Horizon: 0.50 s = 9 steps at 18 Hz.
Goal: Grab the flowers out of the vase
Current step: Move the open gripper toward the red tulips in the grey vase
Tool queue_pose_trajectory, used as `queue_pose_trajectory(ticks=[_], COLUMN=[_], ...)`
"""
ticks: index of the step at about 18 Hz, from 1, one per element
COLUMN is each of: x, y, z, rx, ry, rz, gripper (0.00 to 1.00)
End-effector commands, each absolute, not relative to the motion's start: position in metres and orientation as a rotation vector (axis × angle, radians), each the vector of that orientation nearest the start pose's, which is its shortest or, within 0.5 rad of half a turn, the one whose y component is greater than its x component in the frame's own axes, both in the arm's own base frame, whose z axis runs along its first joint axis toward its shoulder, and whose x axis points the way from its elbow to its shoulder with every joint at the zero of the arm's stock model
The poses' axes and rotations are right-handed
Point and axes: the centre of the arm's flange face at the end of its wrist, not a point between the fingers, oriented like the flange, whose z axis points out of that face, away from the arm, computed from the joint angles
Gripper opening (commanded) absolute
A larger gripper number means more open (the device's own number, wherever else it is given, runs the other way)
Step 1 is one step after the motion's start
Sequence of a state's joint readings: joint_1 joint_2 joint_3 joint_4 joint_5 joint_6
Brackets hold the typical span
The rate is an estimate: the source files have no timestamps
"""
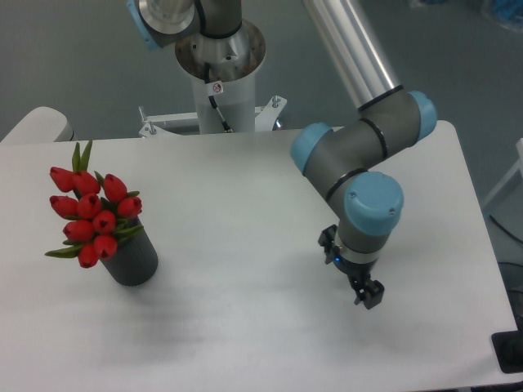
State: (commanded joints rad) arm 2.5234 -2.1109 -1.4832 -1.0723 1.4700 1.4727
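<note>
flowers in the vase, hand well away

the flowers (91, 214), a tight bunch of red tulip buds with green pointed leaves, stood in the vase (132, 259) at the left side of the white bench (245, 327). the vase was a dark grey cylinder, upright, and the buds leaned out over its upper left edge so that its mouth was hidden. one long leaf stuck up behind the bunch and another pointed left, low down.

the hand (350, 269) was over the right part of the bench, well apart from the vase, pointing down below the arm's blue-capped wrist joints. it held nothing. its black fingers were small and seen from above at an angle, so i cannot tell whether they were spread or pressed together.
</note>
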Motion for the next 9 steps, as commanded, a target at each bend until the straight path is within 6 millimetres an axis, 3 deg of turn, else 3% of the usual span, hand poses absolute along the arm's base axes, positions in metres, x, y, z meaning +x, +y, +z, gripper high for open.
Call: queue_pose_trajectory(ticks=[9], x=[-0.405], y=[0.479], z=[0.29], rx=[-2.705], ry=[0.701], rz=[-0.131], gripper=[1.0])
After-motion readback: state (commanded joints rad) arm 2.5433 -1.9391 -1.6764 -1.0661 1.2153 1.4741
